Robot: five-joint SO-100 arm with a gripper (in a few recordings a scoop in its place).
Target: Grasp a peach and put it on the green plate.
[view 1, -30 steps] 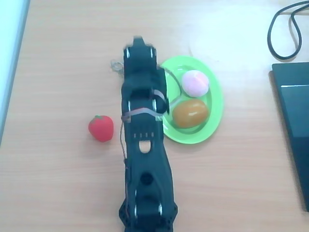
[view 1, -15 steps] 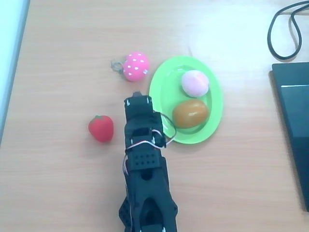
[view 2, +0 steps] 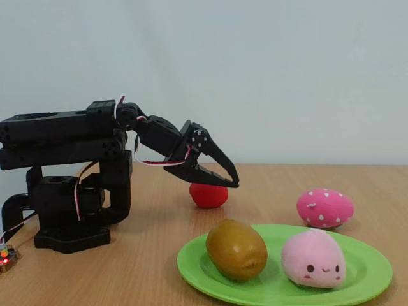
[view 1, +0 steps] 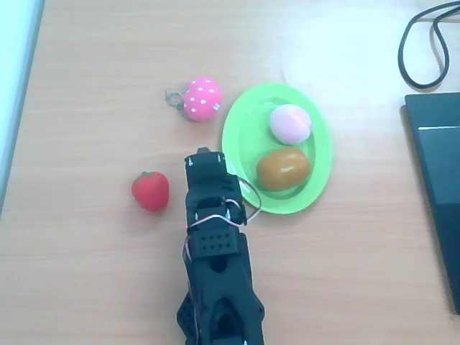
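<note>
While the black arm sits folded back over its base, the tool (view 2: 226, 178) hangs above the wooden surface (view 1: 93, 86), angled down, with its two fingers drawn together at the tips and nothing between them. Seen from overhead, the tool (view 1: 203, 157) points toward the top of the picture, just left of the green plate (view 1: 238, 129) and apart from every fruit. The peach (view 1: 290, 123) lies on the green plate, in the half farther from the arm's base; in the fixed view the peach (view 2: 313, 257) shows a small stitched face and rests on the right side of the green plate (view 2: 376, 271). Beside it on the same plate, close to the peach though contact cannot be judged, lies a glossy orange-brown oval fruit (view 1: 283, 168), seen at left on the plate in the fixed view (view 2: 236, 249). A hot-pink white-dotted ball (view 1: 202, 99) with a metal keyring (view 1: 172, 96) sits on the surface just off the plate's rim. A red toy strawberry (view 1: 150, 190) stands on the surface left of the arm in the overhead view. A black cable (view 1: 424, 43) loops at the upper right corner, above a dark flat device (view 1: 438, 180) at the right edge.
</note>
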